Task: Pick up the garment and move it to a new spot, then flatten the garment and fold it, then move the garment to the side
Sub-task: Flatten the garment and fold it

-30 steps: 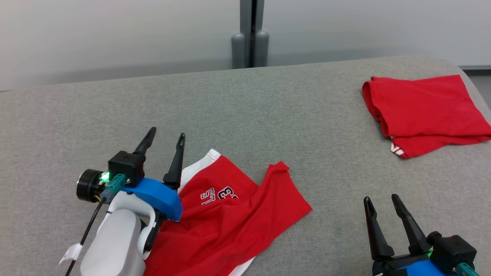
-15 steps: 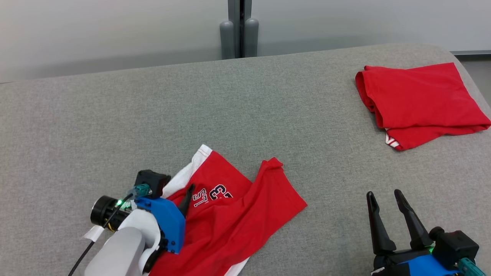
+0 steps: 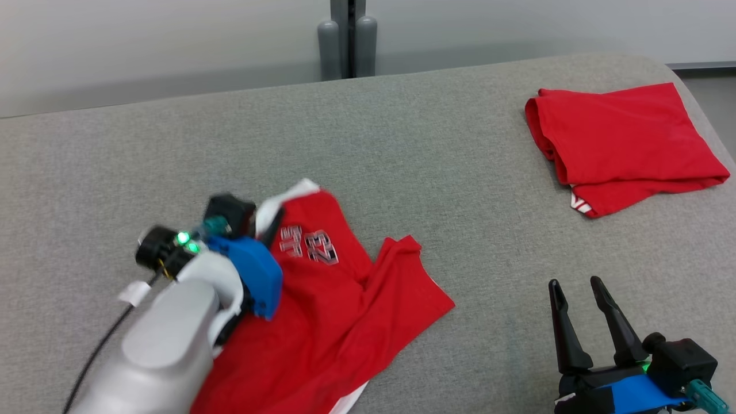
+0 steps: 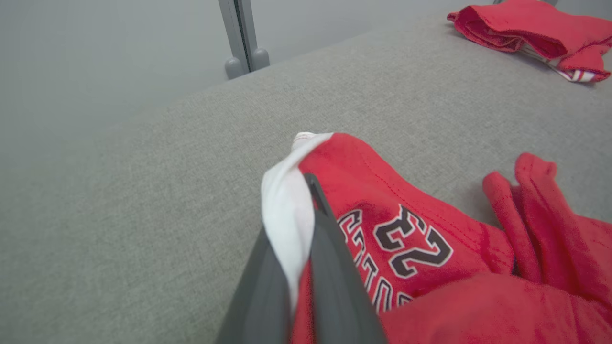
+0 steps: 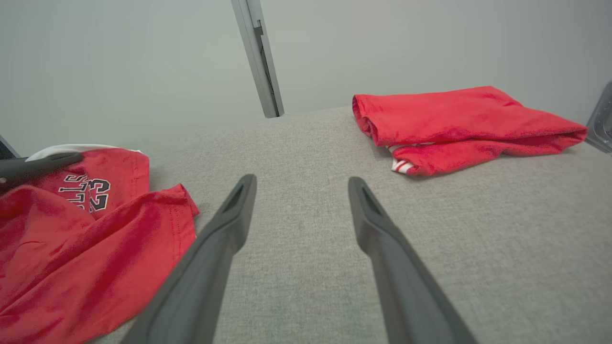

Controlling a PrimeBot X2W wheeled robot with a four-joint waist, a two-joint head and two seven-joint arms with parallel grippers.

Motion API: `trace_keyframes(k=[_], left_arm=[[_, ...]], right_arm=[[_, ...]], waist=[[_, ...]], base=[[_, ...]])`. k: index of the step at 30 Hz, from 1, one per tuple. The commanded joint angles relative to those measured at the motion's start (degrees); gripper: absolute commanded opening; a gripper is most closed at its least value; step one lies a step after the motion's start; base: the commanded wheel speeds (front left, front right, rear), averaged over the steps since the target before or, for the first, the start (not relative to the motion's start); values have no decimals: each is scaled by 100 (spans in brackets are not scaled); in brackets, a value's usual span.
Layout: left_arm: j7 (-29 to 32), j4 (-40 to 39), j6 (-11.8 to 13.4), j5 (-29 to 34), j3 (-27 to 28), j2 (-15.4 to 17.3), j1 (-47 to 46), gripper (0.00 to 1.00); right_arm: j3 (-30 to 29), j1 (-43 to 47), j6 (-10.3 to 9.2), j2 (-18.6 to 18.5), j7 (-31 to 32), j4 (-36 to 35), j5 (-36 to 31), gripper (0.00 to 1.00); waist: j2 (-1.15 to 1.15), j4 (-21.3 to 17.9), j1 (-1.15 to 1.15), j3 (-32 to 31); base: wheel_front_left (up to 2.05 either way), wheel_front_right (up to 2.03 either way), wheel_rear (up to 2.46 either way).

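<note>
Where it lies on the near left of the grey fabric-covered tabletop [image 3: 402, 161], item one, the garment [image 3: 345, 299], is a crumpled red piece with a white side band and dark "23" lettering outlined in white.

- Garment, condition: rumpled, one red flap thrown out toward the middle of the tabletop; the banded edge is raised off the surface, the rest rests on it.
- Left pincer [image 3: 270, 221]: closed on the garment's white band. In the left wrist view its two dark fingers [image 4: 330, 267] are pressed together with the white cloth pinched between them, the lettering just beside them on the red panel [image 4: 406, 200].
- Left forearm: pale grey with a blue collar, lying over the garment's near left part and hiding it from the head camera.
- Right pincer [image 3: 575, 286]: open and holding nothing, at the near right, well apart from the garment. In the right wrist view its fingers stand spread [image 5: 301, 184] above bare grey cloth.
- Second garment [image 3: 621, 138]: red, folded into a flat stack with a bit of striped white trim at its near edge, on the far right of the tabletop near the rounded corner. It lies well apart from both pincers.
- Between the two garments: a stretch of bare tabletop.
- Backdrop: a pale wall [image 3: 144, 46] past the far edge, with a grey upright post [image 3: 345, 40] flanked by two rounded stubs.
</note>
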Motion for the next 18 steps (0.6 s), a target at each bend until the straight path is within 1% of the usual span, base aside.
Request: trace_keyframes(k=[1, 5, 7, 10, 11, 12, 13, 18], left_arm=[[-98, 15, -5, 4, 19, 43, -212, 0], [-408, 248, -3, 20, 148, 60, -710, 0], [-595, 391, 4, 98, 160, 114, -969, 0], [-865, 661, 7, 153, 168, 106, -1225, 0], [-917, 754, 6, 164, 153, 91, -1275, 8], [-966, 845, 6, 191, 124, 72, -1338, 44], [-1056, 899, 5, 230, 114, 69, -1407, 100], [-1328, 1137, 8, 203, 156, 10, -1358, 100]], right_arm=[[-16, -78, 2, -7, -35, 11, -11, 100], [-9, -134, 2, -8, -50, 54, 17, 100], [-3, -171, 2, -7, -50, 77, 33, 100], [16, -229, 2, -6, -65, 125, 70, 100], [31, -238, 2, -7, -66, 143, 75, 100], [49, -240, 2, -7, -69, 161, 80, 100], [65, -244, 2, -7, -74, 178, 89, 100], [34, -222, 2, -6, -92, 259, 141, 100]], waist=[[-1, -23, 0, 10], [-1, -146, 0, 80], [-1, -210, 0, 130], [-1, -275, 0, 210], [-1, -295, 0, 230], [-1, -310, 0, 245], [-1, -324, 0, 262], [-1, -260, 0, 231]], base=[[0, 0, 0], [0, 0, 0], [0, 0, 0], [0, 0, 0], [0, 0, 0], [0, 0, 0], [0, 0, 0], [0, 0, 0]])
